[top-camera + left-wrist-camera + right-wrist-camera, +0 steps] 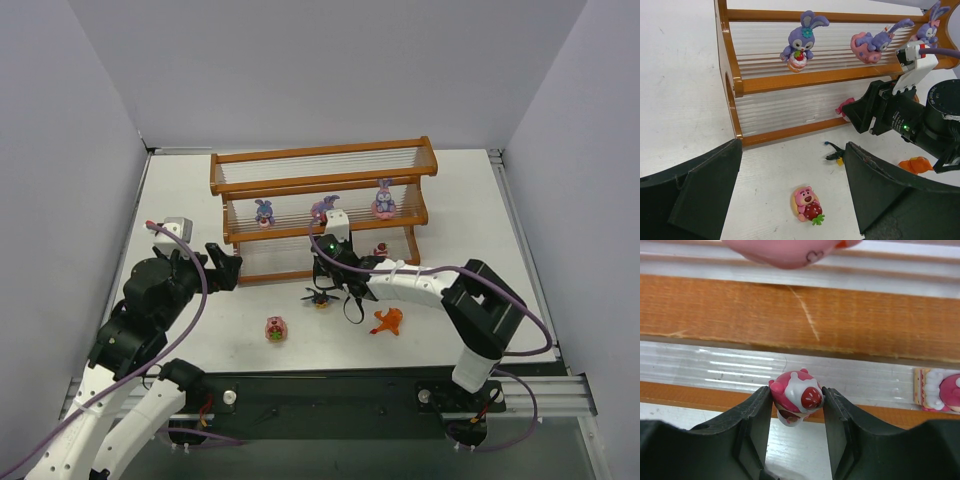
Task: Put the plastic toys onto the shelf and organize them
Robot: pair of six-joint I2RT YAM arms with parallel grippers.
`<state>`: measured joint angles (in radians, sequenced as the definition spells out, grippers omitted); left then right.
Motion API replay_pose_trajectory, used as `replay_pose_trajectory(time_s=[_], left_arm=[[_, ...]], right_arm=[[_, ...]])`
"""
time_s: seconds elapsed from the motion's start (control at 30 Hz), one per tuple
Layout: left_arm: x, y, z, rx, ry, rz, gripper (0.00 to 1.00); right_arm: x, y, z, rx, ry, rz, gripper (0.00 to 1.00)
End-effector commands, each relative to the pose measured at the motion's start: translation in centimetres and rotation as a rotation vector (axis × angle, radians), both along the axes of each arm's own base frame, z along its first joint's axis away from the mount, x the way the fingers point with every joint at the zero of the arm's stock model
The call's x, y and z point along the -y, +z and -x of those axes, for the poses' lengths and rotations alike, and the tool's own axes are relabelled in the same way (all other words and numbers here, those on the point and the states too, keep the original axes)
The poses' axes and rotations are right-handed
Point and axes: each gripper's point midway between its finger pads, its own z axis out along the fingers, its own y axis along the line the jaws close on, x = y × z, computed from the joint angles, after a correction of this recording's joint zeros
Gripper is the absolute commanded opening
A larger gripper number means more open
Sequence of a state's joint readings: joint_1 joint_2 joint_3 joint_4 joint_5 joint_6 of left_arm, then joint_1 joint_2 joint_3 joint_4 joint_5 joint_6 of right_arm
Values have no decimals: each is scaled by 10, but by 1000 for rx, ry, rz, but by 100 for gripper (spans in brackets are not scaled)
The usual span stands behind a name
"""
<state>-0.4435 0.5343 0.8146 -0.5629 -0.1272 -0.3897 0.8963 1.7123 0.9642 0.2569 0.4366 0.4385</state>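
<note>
Near edge: three of the toys lay loose on the table (pixel 470 225). The pink bear toy (pixel 807 204) was flat on its back. The black winged toy (pixel 834 156) and the orange toy (pixel 914 165) sat nearer the shelf (pixel 322 152).

Left gripper (pixel 793 147): jaws wide apart, nothing in them, hanging to the left of the bear toy and pointing at the shelf.

Right gripper (pixel 797 392): clamped on the round pink-red toy (pixel 801 396), at the front rail of the lowest tier.

Held toy: glossy and rounded, deep pink with a white patch carrying a red strawberry mark. Small ears on top, pale underside.

Step in hand, as I judged it, was seating this toy on the lowest tier.
- Lift it clear of the rail first.
- Set the base flat across several rods, since a small base could tip between them.
- Keep a gap from the second pink-red toy (pixel 942 390), already on that tier to the right.
- Release only once it rests, then back straight out.

Farther: the middle tier carried three more.
- A purple long-eared toy (pixel 800 42), upright.
- A pink-and-purple toy (pixel 872 42), lying on its side.
- A second purple long-eared toy (pixel 930 27), upright.
</note>
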Motion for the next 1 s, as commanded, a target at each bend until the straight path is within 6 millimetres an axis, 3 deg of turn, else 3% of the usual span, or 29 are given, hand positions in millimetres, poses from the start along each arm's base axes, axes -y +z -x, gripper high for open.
replay_pose_trajectory(time_s=[0.0, 0.5, 0.8, 0.97], left_arm=[[-3, 20, -1, 43, 12, 12, 93], [-3, 18, 0, 36, 11, 9, 93], [-3, 18, -1, 36, 11, 9, 93], [-3, 19, 0, 36, 11, 8, 93]], right_arm=[[-14, 19, -17, 71, -2, -53, 6], [-18, 3, -28, 79, 6, -17, 10], [-18, -9, -26, 57, 51, 26, 23], [-20, -10, -25, 43, 50, 4, 43]])
